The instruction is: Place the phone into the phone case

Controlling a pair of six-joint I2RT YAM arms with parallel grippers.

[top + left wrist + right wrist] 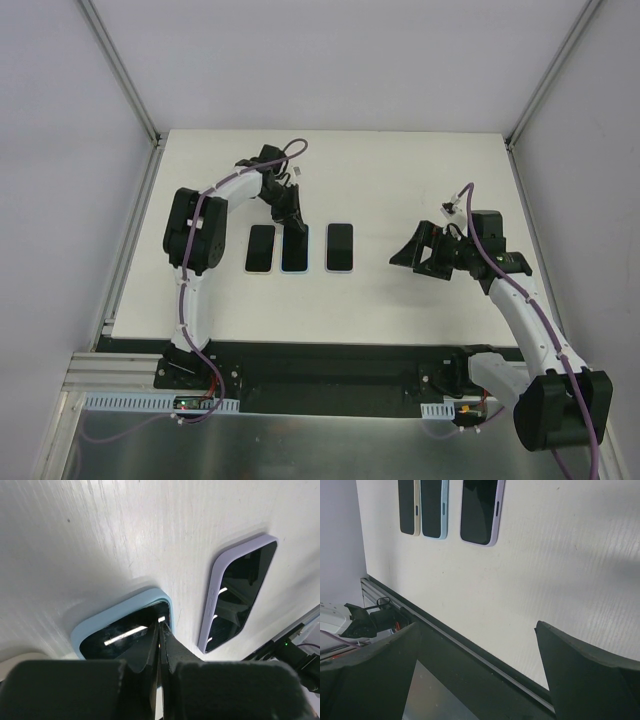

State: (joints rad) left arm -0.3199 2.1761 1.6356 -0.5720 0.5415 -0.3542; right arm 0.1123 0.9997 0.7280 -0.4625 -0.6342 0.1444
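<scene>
Status: pressing closed left gripper (160,628) onto far end of phone (116,636) seated in blue case (115,610), long axis running away from arm bases, right gripper (425,255) idling wide open well right of blue case.

A white table (420,180) carries three dark-screened phones lying flat in a row near its middle. The cream-edged phone (261,249) and the blue-edged phone (295,258) lie just beside each other. The lavender-edged phone (340,248) lies slightly apart on their right.
</scene>
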